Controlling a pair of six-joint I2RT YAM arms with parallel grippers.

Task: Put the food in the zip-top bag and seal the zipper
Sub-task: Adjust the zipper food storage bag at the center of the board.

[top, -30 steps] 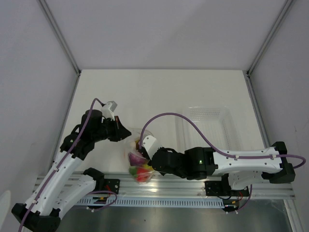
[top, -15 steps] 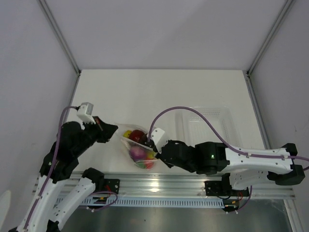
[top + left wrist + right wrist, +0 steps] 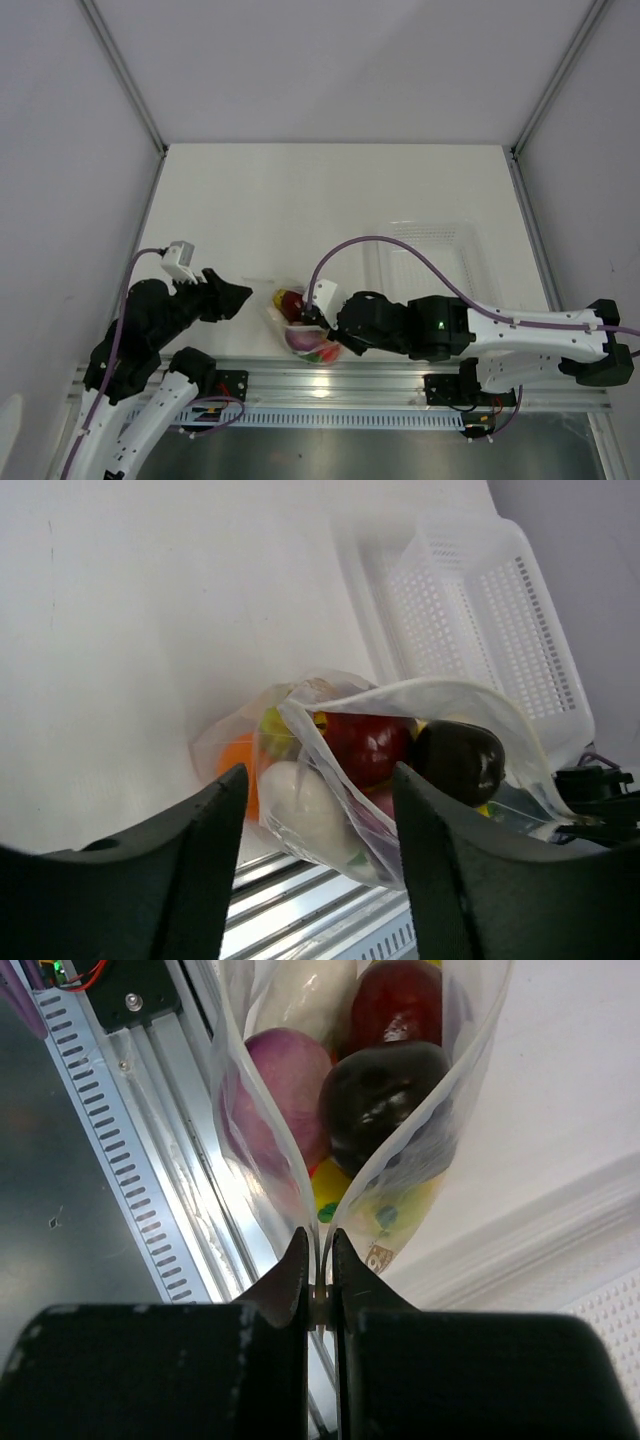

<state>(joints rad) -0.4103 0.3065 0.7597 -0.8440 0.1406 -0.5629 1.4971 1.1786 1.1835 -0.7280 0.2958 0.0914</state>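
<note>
Pinched tight between the narrow fingers of the right gripper [image 3: 320,1252] — one end of the zipper [image 3: 430,684] on the zip-top bag [image 3: 305,338], at the near edge of the table [image 3: 300,200] beside the metal rail [image 3: 330,385]; packed inside, a red round fruit [image 3: 365,745], dark purple piece [image 3: 460,762], white oblong piece [image 3: 300,800] and orange ball [image 3: 240,768]; mouth gaping along the rest of the strip; just left of the bag and clear of the plastic — the left gripper [image 3: 238,296], fingers spread wide, holding nothing; off to the right, a white perforated basket [image 3: 430,240].
</note>
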